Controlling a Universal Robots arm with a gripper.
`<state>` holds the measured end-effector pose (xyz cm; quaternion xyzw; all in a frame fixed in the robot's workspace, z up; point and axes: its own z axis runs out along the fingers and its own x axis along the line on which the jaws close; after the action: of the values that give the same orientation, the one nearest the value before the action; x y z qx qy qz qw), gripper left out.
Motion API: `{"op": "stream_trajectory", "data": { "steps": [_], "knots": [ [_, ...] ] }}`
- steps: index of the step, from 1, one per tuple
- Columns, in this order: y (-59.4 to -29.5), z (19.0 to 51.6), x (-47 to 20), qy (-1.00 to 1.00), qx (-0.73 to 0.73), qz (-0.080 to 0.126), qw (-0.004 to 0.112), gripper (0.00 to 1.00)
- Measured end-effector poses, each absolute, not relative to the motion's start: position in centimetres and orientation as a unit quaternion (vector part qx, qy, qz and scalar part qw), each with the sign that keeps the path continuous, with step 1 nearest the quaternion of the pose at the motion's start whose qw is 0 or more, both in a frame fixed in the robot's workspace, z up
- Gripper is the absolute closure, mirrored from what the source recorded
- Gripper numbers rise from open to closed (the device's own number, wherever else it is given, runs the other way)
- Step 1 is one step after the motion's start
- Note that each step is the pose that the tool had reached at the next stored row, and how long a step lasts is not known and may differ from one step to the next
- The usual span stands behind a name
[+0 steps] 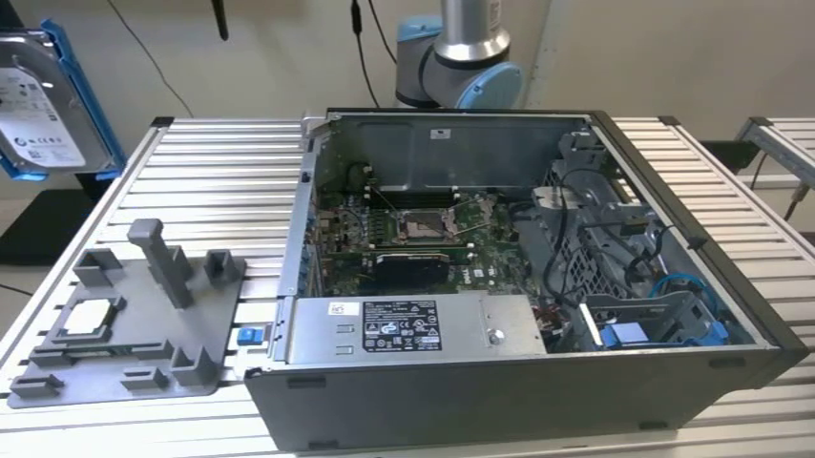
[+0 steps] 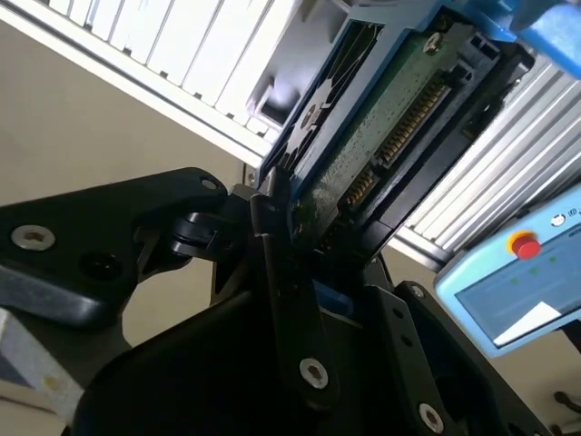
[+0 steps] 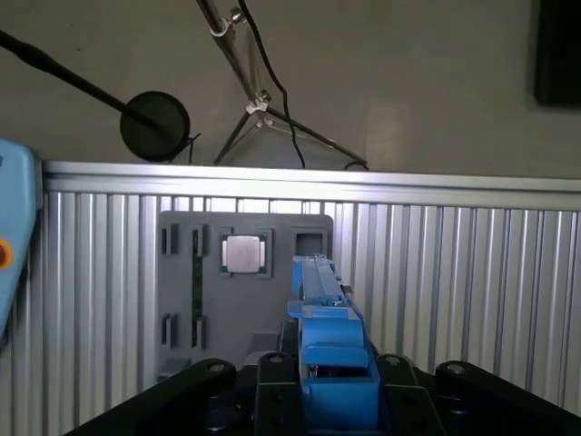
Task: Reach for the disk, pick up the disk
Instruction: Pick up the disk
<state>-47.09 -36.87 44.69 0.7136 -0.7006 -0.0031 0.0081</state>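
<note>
The disk (image 1: 38,105) hangs upright in the air at the exterior view's far left, above and beyond the table's corner; its white label and blue carrier face the camera. In the second wrist view my gripper (image 2: 327,245) is shut on the disk (image 2: 390,118), whose green circuit board and connector pins show between the black fingers (image 2: 272,236). The first wrist view looks along the disk's blue carrier edge (image 3: 331,336), clamped in the gripper (image 3: 336,386), high over the table.
An open computer case (image 1: 510,401) fills the middle of the slatted metal table (image 1: 217,162). A grey fixture plate (image 1: 128,363) holding a small square chip (image 1: 87,318) lies at the exterior view's left. A blue pendant (image 2: 517,282) sits off the table.
</note>
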Motion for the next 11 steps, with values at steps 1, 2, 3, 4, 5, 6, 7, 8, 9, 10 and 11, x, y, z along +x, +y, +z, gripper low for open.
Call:
{"op": "stream_trajectory", "data": {
  "steps": [1, 2, 3, 4, 5, 6, 7, 8, 9, 10, 11],
  "knots": [
    [-36.9, 45.0, -47.1, -0.701, 0.714, -0.003, 0.008, 1.00],
    [-36.9, 45.3, -47.1, -0.701, 0.714, -0.003, 0.008, 1.00],
    [-36.9, 45.5, -47.1, -0.701, 0.714, -0.003, 0.008, 1.00],
    [-36.9, 45.8, -47.1, -0.701, 0.714, -0.003, 0.008, 1.00],
    [-36.9, 46.1, -47.1, -0.701, 0.714, -0.003, 0.008, 1.00],
    [-36.9, 46.3, -47.1, -0.701, 0.714, -0.003, 0.008, 1.00],
    [-36.9, 46.6, -47.1, -0.701, 0.714, -0.003, 0.008, 1.00],
    [-36.9, 46.8, -47.1, -0.701, 0.714, -0.003, 0.008, 1.00],
    [-36.9, 47.1, -47.1, -0.701, 0.714, -0.003, 0.008, 1.00],
    [-36.9, 47.3, -47.1, -0.701, 0.714, -0.003, 0.008, 1.00],
    [-36.9, 47.5, -47.1, -0.701, 0.714, -0.003, 0.008, 1.00]
  ]
}}
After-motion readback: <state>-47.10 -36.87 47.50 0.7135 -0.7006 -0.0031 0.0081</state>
